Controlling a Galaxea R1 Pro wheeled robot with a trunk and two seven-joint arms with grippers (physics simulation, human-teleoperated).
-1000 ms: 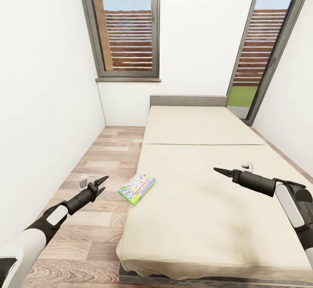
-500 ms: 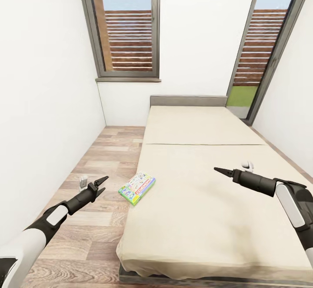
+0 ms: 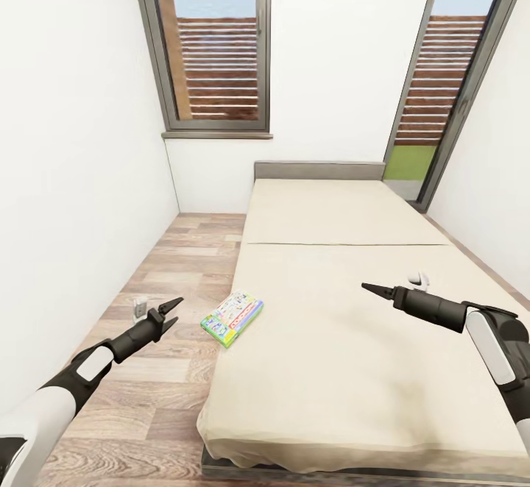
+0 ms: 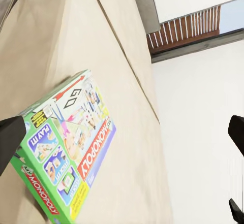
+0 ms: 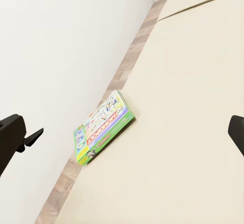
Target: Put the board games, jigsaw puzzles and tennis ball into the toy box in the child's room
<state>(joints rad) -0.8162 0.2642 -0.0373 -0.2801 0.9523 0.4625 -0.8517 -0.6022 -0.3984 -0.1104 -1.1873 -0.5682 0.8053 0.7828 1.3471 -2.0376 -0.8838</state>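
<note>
- The flat green Monopoly board game box [image 3: 232, 318] is lying at the left edge of the beige bed [image 3: 346, 340], one corner overhanging the wooden floor [image 3: 158, 288].
- We are holding our left tool [image 3: 169, 310] released near the box, not touching it.
- Our right tool [image 3: 372, 290] is hanging over the mattress; we cannot tell its state.
- We are judging the box light, stiff and smooth, so we are favouring a pinch across the overhanging edge.

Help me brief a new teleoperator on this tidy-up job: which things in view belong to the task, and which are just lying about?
Task things:
- board game, overhanging the bed's left edge
- left gripper, open, empty
- right gripper, empty

Just there:
- bed
- windows
</note>
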